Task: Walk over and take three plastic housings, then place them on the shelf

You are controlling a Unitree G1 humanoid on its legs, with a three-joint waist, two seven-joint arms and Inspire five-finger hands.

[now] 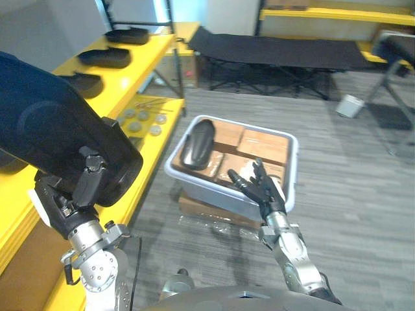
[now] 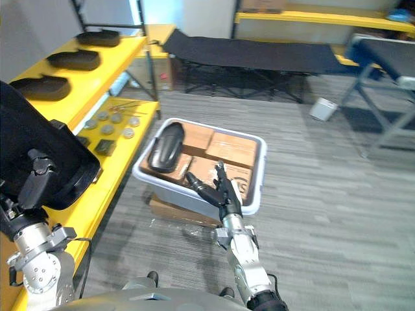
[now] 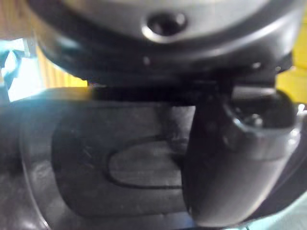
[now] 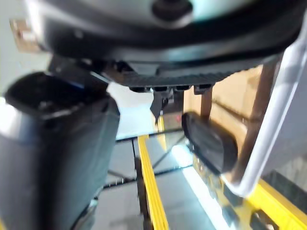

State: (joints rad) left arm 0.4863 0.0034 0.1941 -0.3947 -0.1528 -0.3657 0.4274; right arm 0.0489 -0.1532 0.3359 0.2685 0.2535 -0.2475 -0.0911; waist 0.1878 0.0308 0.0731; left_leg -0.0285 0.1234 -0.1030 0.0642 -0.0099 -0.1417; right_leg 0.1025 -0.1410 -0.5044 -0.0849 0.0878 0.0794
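3 shelf housings (image 1: pixel 105 57) lay in a row on the top level of a yellow shelf (image 1: pixel 155 45) along the robot's left. Several small round discs (image 1: pixel 139 116) were scattered on its lower level. Grey plank floor (image 1: pixel 343 181) ran back to a black fabric cot (image 1: pixel 279 48) on thin folding legs. Near the shelf, a pale plastic bin (image 1: pixel 295 168) with rounded corners sat on a flat carton (image 1: pixel 194 206). Inside it, brown cardboard boxes (image 1: pixel 262 144) lay flat, with 1 bin housing (image 1: pixel 198 144), glossy, long and curved, on top at the left. The left hand (image 1: pixel 81 188) was clamped on the edge of a held housing (image 1: pixel 45 129), a big smooth black shell raised beside the shelf. The right hand (image 1: pixel 266 188) was over the bin's near rim, fingers straight and spread, holding nothing.
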